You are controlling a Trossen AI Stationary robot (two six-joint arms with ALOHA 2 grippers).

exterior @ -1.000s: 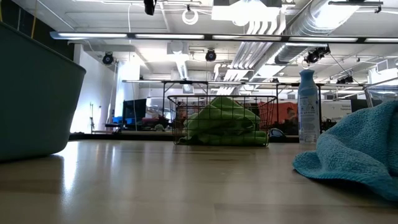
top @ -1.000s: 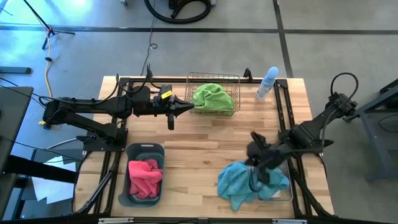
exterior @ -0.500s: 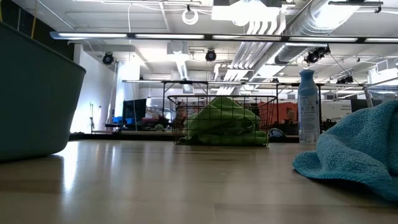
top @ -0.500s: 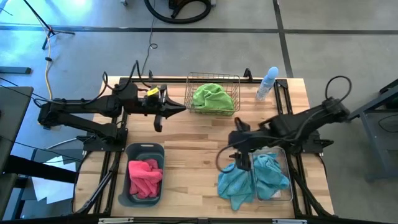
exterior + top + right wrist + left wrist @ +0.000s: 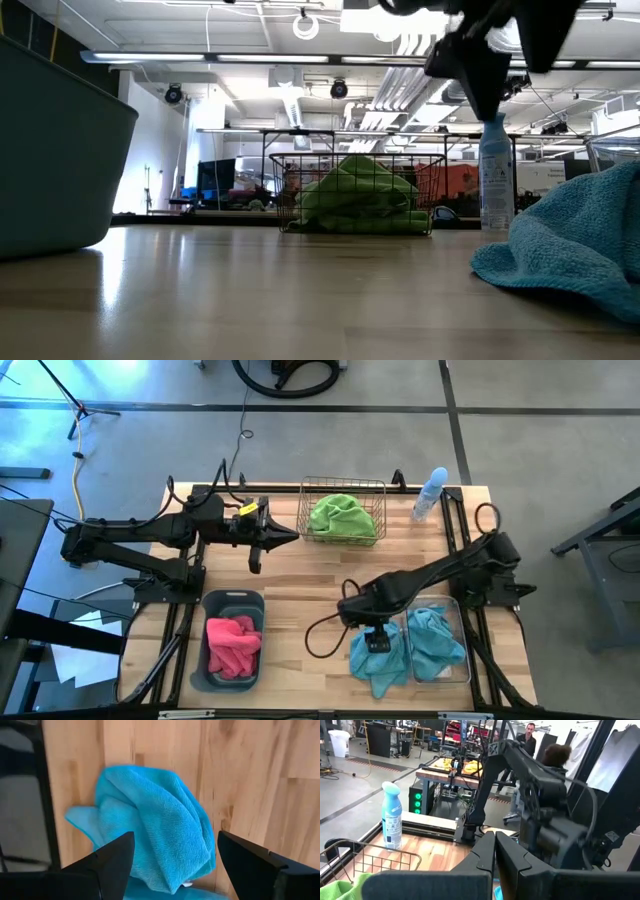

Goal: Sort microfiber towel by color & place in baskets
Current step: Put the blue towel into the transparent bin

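A blue towel lies partly on the table [image 5: 375,665] and partly in the clear tub [image 5: 462,660] at the near right. My right gripper [image 5: 378,640] is open above the part on the table. In the right wrist view its two fingers stand either side of the blue towel [image 5: 155,830] without touching it. A green towel [image 5: 343,515] lies in the wire basket [image 5: 305,495] at the far edge. A pink towel [image 5: 232,643] lies in the dark tub [image 5: 212,600] at the near left. My left gripper [image 5: 290,537] is shut and empty, left of the wire basket.
A pale blue spray bottle [image 5: 430,493] stands at the far right, beside the wire basket. Bare wood lies in the table's middle [image 5: 320,575]. The black frame rails [image 5: 462,540] run along the table's sides. A person [image 5: 527,735] shows in the room beyond the table.
My right gripper has swung from over the clear tub toward the table's left and now hangs over the towel's part on the table. My left gripper has drawn back a little toward the table's left edge. The towels have kept still.
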